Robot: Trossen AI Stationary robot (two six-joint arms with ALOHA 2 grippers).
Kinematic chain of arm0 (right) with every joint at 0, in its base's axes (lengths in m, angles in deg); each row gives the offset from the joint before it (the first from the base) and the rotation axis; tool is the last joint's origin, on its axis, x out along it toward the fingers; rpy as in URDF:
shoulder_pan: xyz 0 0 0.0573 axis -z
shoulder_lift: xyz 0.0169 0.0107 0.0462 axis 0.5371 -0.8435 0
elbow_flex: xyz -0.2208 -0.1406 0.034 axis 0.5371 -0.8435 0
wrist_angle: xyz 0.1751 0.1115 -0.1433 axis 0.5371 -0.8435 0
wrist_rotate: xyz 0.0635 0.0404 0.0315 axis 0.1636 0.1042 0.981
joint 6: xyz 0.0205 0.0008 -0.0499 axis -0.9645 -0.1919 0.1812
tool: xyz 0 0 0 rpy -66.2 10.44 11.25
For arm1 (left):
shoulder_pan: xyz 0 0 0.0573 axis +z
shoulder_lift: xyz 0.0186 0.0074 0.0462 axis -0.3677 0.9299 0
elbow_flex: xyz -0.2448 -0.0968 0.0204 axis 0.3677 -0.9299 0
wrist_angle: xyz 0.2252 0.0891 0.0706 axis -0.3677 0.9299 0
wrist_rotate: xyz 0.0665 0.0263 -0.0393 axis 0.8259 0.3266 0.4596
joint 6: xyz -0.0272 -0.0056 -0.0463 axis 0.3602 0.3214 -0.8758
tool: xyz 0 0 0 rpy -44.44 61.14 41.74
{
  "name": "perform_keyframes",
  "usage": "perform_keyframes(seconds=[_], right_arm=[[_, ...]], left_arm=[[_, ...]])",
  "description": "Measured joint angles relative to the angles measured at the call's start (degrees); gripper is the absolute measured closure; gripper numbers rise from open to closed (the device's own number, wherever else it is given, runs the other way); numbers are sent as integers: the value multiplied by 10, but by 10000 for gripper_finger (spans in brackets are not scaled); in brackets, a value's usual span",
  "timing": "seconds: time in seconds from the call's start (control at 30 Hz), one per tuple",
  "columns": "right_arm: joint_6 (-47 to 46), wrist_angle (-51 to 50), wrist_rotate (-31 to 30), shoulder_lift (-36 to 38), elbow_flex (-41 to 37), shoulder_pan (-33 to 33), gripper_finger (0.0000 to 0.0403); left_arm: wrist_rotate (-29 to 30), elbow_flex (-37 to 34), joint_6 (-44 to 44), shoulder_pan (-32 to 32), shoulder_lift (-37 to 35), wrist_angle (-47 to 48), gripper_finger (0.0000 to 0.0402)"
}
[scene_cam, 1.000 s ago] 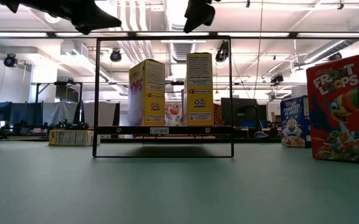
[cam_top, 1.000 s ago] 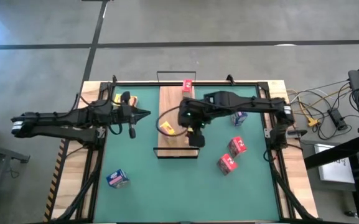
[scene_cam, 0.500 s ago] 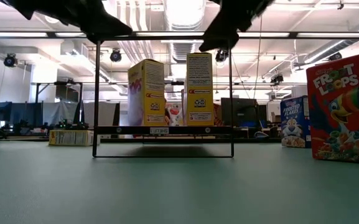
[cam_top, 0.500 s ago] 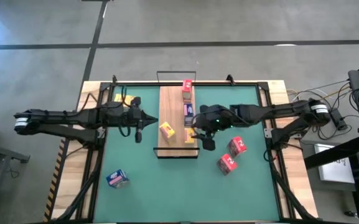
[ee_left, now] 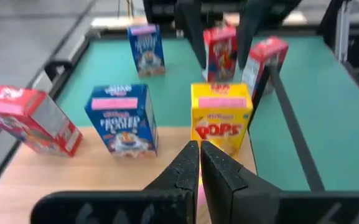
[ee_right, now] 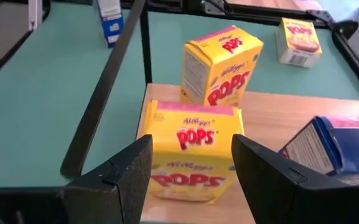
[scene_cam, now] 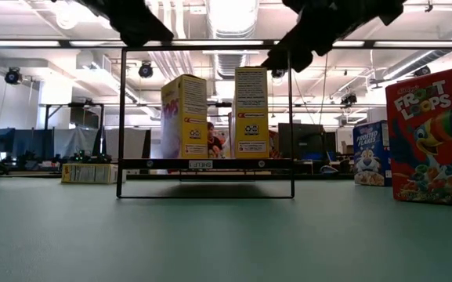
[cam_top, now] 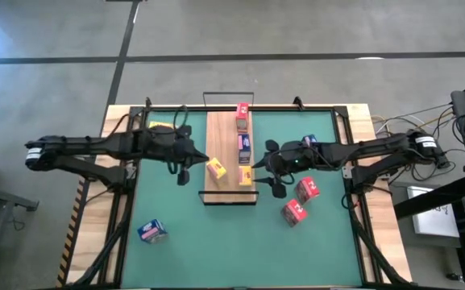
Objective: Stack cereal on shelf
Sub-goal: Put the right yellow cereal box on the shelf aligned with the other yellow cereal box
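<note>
The shelf (cam_top: 229, 157) is seen standing lengthwise at the middle of the green mat (cam_top: 176, 242), reaching from the mat's far edge toward its centre. Four boxes are carried on it: a red box (cam_top: 242, 112) at the far end, a blue box (cam_top: 245, 145) along the right edge, a yellow box (cam_top: 246, 176) at the right edge near the front end, and a tilted yellow box (cam_top: 215, 168) nearer the left edge. Off the shelf, two red boxes (cam_top: 300, 200) are placed to its right, a blue box (cam_top: 309, 142) is partly hidden by the right arm, another blue one (cam_top: 152, 232) is set near the front left, and a yellow one (cam_top: 159, 126) lies at the far left corner.

The right gripper (ee_right: 190, 165) is held just beside the shelf's right edge, its fingers apart and framing the near yellow box without touching it. The left gripper (ee_left: 199, 163) is held over the shelf's left edge, fingers pressed together, nothing between them. Bare mat lies open in front of the shelf.
</note>
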Motion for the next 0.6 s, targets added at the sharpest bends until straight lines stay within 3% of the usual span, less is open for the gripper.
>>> perform_keyframes(seconds=[0.2, 0.6], right_arm=[[25, 6, 0, 40, -20, -3, 193], [44, 46, 9, 119, -78, -13, 193]], left_arm=[[0, 21, 1, 0, 37, 44, 377], [-2, 55, 56, -2, 94, 63, 232]])
